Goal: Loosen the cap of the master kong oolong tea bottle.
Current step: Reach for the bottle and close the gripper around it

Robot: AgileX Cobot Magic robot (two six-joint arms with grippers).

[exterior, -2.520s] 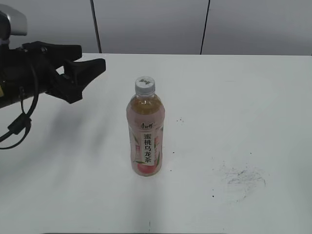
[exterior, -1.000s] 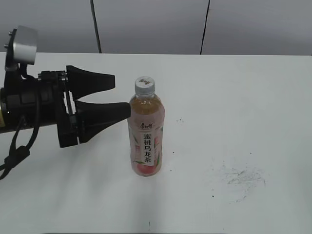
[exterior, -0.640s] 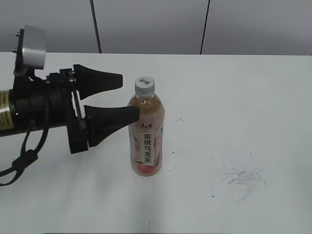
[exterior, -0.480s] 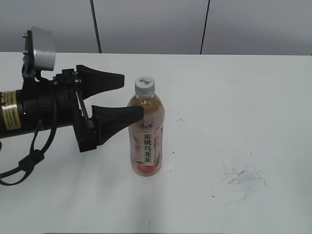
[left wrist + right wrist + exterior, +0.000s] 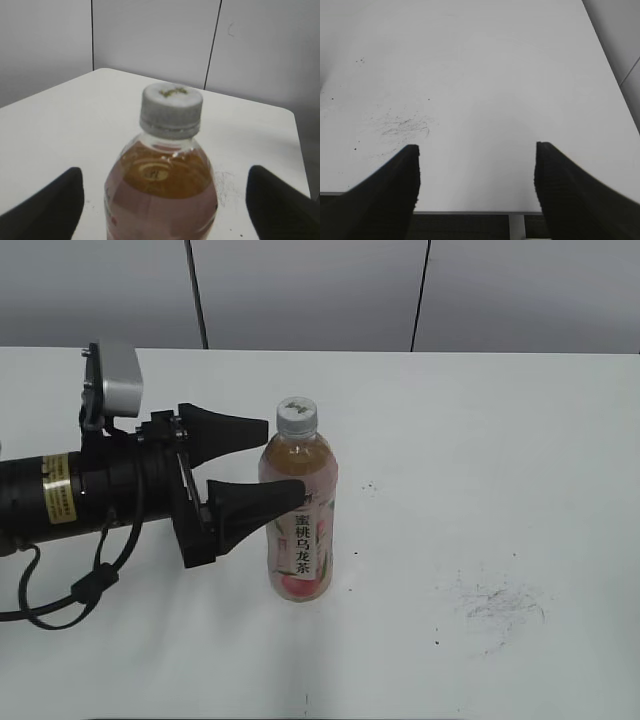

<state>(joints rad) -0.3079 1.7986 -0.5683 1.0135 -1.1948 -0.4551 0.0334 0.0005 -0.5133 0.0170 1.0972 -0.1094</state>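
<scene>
1. Master kong oolong tea bottle (image 5: 298, 515) upright on white counter (image 5: 480, 440), near its middle and somewhat toward the left edge; amber tea visible at the shoulder.
2. Label: pink with peach picture; white vertical strip printed in black, reading 蜜桃乌龙茶; small brand mark above it too small to read.
3. Cap (image 5: 297, 417) seated on the neck, grey-white and ribbed, with a faint printed mark on top, not legible.
4. Left tool (image 5: 277, 464) level, jaws spread wide either side of the bottle's shoulder; contact with the bottle cannot be confirmed.
5. Right tool (image 5: 477, 172) spread wide, nothing between jaws, over bare counter near an edge.
6. Dark scuff marks (image 5: 500, 605) on the counter toward the right edge.
</scene>
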